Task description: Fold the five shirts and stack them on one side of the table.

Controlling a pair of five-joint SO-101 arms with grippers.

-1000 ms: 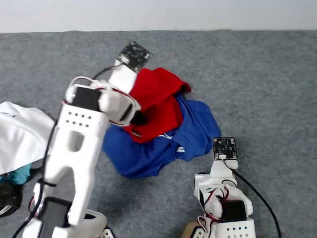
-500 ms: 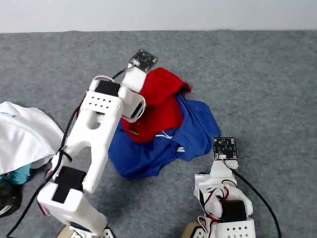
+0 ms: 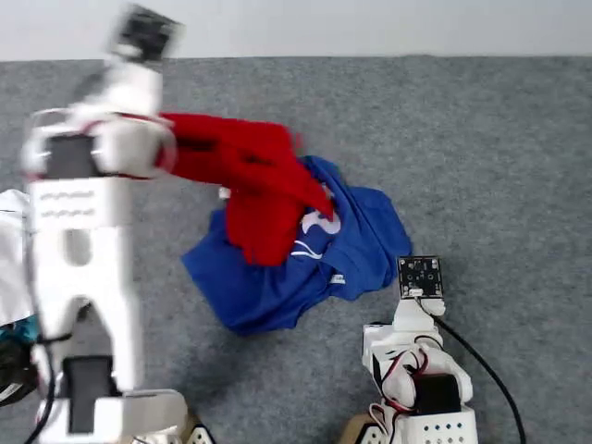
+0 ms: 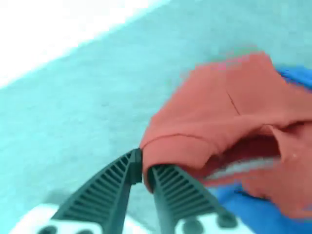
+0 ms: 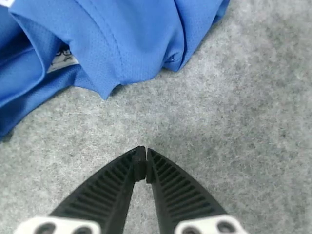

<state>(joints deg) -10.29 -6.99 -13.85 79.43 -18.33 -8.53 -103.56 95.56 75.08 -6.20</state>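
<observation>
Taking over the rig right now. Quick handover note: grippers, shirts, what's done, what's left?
Grippers: the left gripper is shut on the red shirt, which is stretched across the blue shirt. The right gripper is shut on nothing, over the bare table beside the blue shirt's edge.
Others: the white shirt and a teal cloth lie on the left arm's side.
Done: nothing yet, red and blue are still crumpled.
Left: fold the shirts and stack them on one side.
</observation>
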